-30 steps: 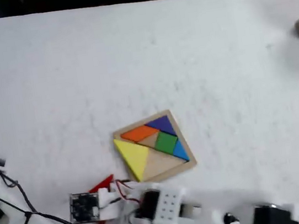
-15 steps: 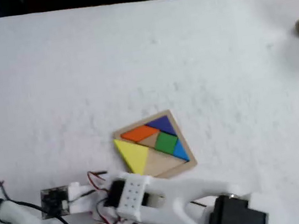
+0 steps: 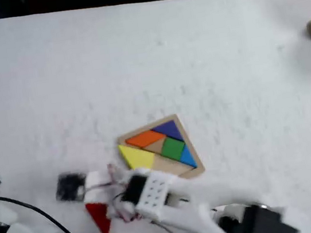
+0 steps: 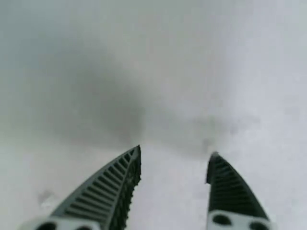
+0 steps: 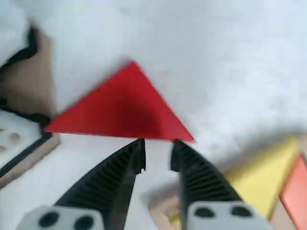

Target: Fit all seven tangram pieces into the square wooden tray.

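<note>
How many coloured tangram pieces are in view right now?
6. In the tray: orange, purple, green, blue, yellow. The red triangle lies on the table. An arm overlaps the tray, possibly hiding another.

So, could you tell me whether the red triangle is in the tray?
Out. The red triangle lies on the table, apart from the tray.

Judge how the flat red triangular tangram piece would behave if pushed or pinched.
The flat red triangular piece looks rigid, so it should keep its shape. Lying flat on the white table, it would likely slide, not roll. Its low edges probably give the right gripper little grip.
</note>
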Robot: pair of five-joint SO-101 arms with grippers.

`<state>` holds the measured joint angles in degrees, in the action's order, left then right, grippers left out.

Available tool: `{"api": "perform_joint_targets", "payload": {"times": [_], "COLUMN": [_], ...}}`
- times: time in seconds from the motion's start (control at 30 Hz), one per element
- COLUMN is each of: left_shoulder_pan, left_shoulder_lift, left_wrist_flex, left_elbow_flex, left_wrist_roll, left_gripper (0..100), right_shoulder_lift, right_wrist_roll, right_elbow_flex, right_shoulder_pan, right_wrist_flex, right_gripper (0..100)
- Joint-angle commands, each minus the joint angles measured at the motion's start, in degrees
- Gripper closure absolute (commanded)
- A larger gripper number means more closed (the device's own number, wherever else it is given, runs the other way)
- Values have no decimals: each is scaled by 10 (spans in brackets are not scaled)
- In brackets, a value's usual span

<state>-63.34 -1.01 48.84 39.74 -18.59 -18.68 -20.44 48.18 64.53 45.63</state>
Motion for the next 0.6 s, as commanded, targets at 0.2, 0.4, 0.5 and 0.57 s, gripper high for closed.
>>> {"api": "perform_joint_targets", "payload": {"times": [0.2,0.4,0.5,0.57], "left_shoulder_pan": [139,315,426,488], "left_shoulder_lift": [-206,-259,-231,-216], "left_wrist_flex": [214,284,284,269], "left_elbow_flex": [-25,19,63,100], "left_wrist_roll": [120,211,298,349], "left_gripper": [976,976,976,976], "right_shoulder_lift": [-255,-313,-305,-296], "right_wrist_roll": [11,11,11,11], "right_elbow_flex": [107,142,142,140], "right_shoulder_pan": [-87,-148,-176,-185], "right_wrist_flex": [29,31,30,31], "right_gripper": [981,981,981,981]}}
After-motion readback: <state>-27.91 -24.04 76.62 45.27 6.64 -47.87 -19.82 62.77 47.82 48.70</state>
